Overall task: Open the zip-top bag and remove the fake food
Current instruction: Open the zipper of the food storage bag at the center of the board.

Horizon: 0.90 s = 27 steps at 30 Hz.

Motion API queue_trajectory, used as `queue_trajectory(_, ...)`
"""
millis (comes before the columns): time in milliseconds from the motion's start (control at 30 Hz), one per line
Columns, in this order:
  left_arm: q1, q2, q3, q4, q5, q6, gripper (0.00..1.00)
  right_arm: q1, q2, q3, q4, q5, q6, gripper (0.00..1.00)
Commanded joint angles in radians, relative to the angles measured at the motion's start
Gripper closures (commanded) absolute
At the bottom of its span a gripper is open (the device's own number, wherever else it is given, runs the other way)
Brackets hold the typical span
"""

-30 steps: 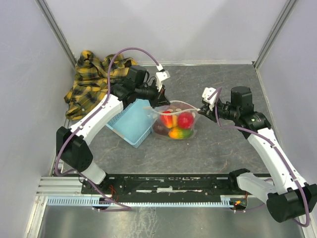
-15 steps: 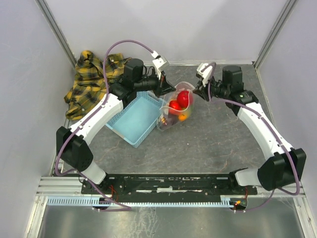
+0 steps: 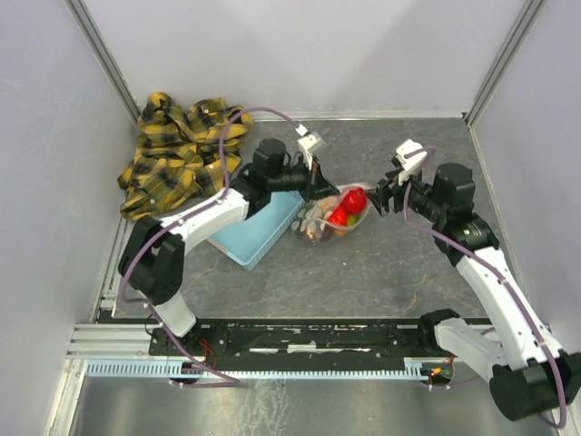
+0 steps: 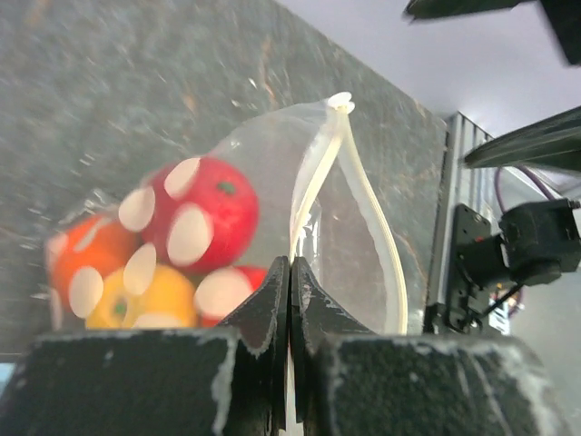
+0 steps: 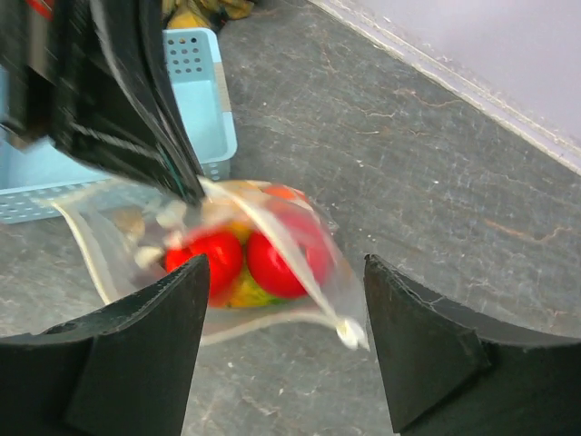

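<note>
The zip-top bag, clear with white dots, hangs low over the table from my left gripper. In the left wrist view that gripper is shut on one side of the white zip strip, and the other side bows away, so the mouth gapes. The fake food lies inside: red, orange and yellow fruits. My right gripper stands open just right of the bag, its fingers on either side of the bag's loose corner without touching it. Red fruits show through the plastic.
A light blue slotted basket sits on the table directly left of the bag, under the left forearm. A yellow plaid shirt is bunched in the far left corner. Grey walls enclose the table on three sides.
My right gripper has opened, let go of the bag's edge and drawn back to the right. The left gripper has swung right and lower, carrying the bag.
</note>
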Motion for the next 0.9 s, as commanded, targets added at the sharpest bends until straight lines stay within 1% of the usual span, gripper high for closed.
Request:
queue_trajectory(0, -0.057, 0.033, -0.065, 0.210, -0.007, -0.150, 0.97, -0.002, -0.112, -0.054, 0.037, -0.011, 0.121, 0.23)
queue_trajectory(100, -0.084, 0.045, -0.106, 0.271, -0.014, -0.205, 0.97, -0.002, -0.176, -0.061, 0.017, -0.064, 0.154, 0.23)
queue_trajectory(167, -0.095, 0.042, -0.127, 0.300, -0.026, -0.225, 0.97, -0.002, -0.188, -0.065, 0.014, -0.119, 0.206, 0.24)
queue_trajectory(300, -0.098, 0.016, -0.148, 0.319, -0.067, -0.249, 0.97, -0.001, -0.181, -0.138, 0.024, -0.135, 0.320, 0.34)
queue_trajectory(400, -0.102, 0.005, -0.163, 0.332, -0.070, -0.269, 0.97, -0.002, -0.222, -0.234, 0.103, -0.177, 0.396, 0.42)
queue_trajectory(467, -0.108, 0.004, -0.175, 0.344, -0.071, -0.286, 0.97, 0.000, -0.267, -0.298, 0.163, -0.195, 0.432, 0.44)
queue_trajectory(600, -0.117, -0.002, -0.211, 0.394, -0.081, -0.331, 0.97, 0.001, -0.310, -0.374, 0.165, -0.168, 0.433, 0.46)
queue_trajectory(700, -0.122, -0.013, -0.238, 0.431, -0.101, -0.353, 0.97, 0.006, -0.288, -0.389, 0.159, -0.147, 0.443, 0.47)
queue_trajectory(867, -0.129, -0.026, -0.262, 0.445, -0.130, -0.365, 0.97, 0.014, -0.243, -0.388, 0.169, -0.096, 0.447, 0.48)
